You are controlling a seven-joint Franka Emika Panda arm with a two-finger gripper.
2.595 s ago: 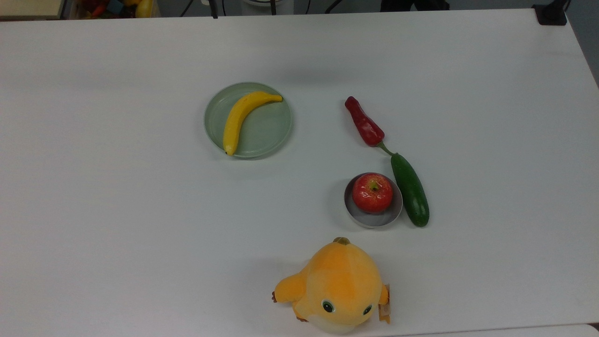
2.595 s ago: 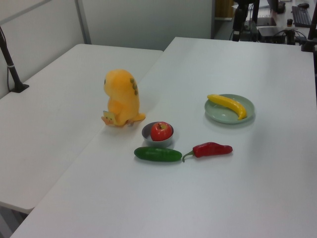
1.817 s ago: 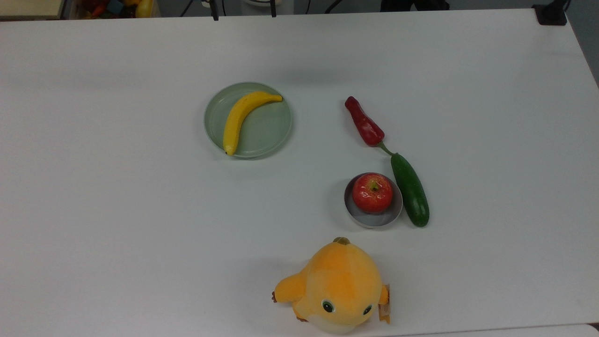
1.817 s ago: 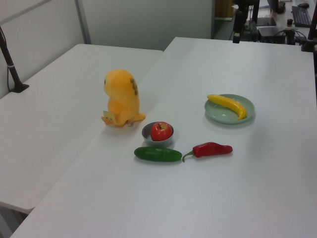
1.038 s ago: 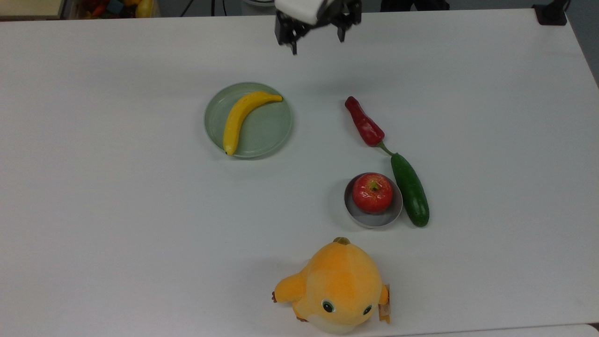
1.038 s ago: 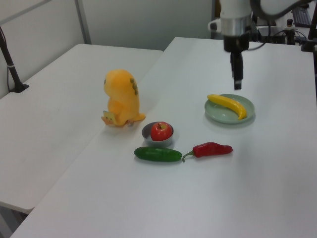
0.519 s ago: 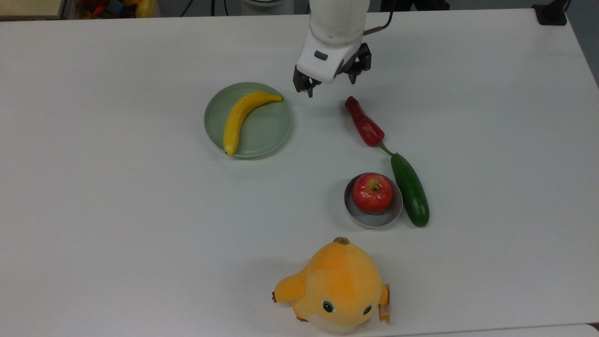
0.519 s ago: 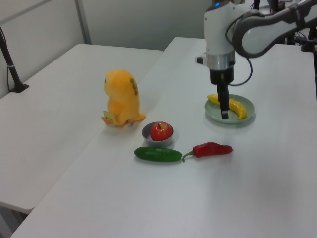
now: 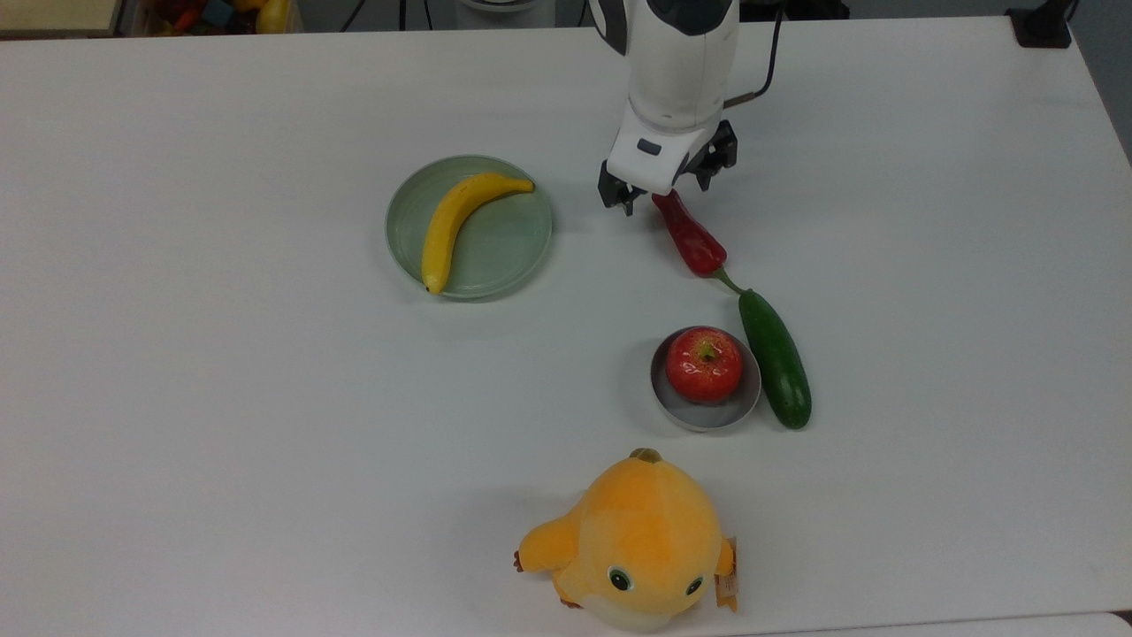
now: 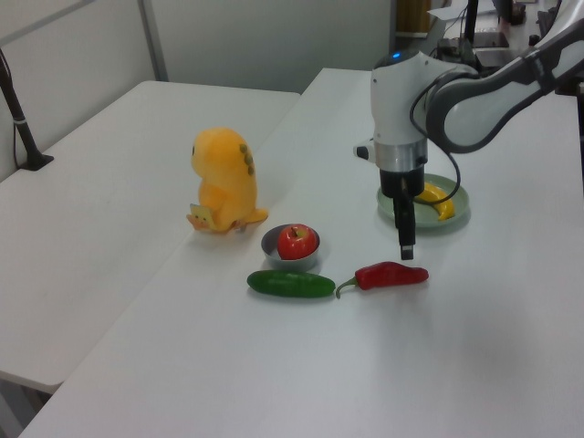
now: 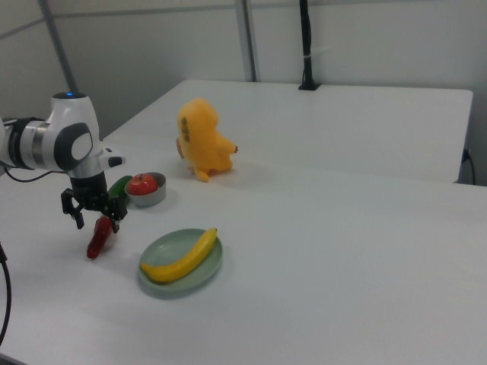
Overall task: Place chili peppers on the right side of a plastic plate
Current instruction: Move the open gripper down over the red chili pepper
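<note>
The chili pepper (image 9: 691, 236) lies on the desk (image 9: 221, 398), to the top view's right of the plastic plate (image 9: 508, 243), apart from it. Its stem meets the cucumber (image 9: 776, 358). The claw (image 9: 668, 186) hangs over its tip, fingers spread, holding nothing.

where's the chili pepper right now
In the top view the chili pepper lies on the table right of the green plate, its stem meeting the cucumber, its far tip under the open gripper.
</note>
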